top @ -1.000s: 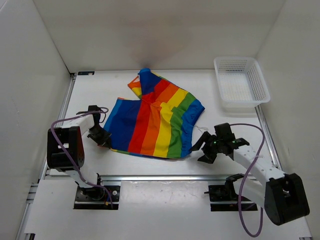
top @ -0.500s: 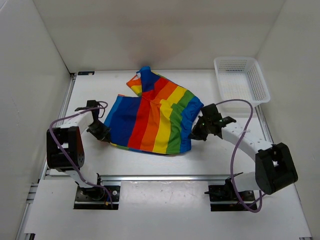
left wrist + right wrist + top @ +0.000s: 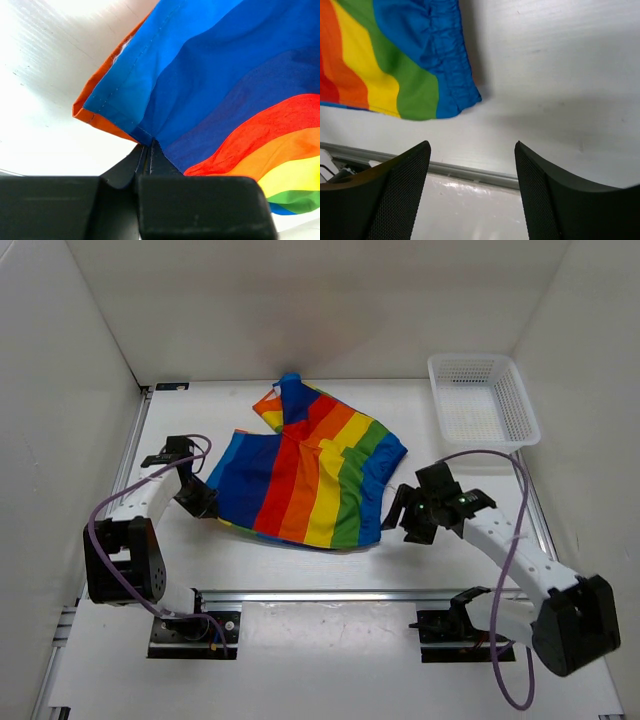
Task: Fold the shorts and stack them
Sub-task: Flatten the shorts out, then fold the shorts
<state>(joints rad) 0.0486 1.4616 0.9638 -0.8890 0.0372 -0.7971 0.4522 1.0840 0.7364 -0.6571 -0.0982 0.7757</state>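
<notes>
The rainbow-striped shorts [image 3: 305,475] lie spread and rumpled in the middle of the table, one part bunched up at the back. My left gripper [image 3: 203,502] is shut on the blue hem at their near left corner; in the left wrist view the blue cloth [image 3: 210,75] runs into the closed jaws [image 3: 147,150]. My right gripper [image 3: 403,517] is open and empty, just right of the shorts' green and blue right edge. In the right wrist view that edge [image 3: 427,75] lies ahead and left of the spread fingers [image 3: 395,195].
A white mesh basket [image 3: 483,405] stands at the back right corner. A metal rail [image 3: 330,595] runs along the near table edge, and it also shows in the right wrist view [image 3: 470,172]. White walls enclose the table on three sides.
My right gripper reached in to the shorts' right edge, then drew back right and toward the near edge, open. The left gripper shifted slightly back and up, holding the hem.
</notes>
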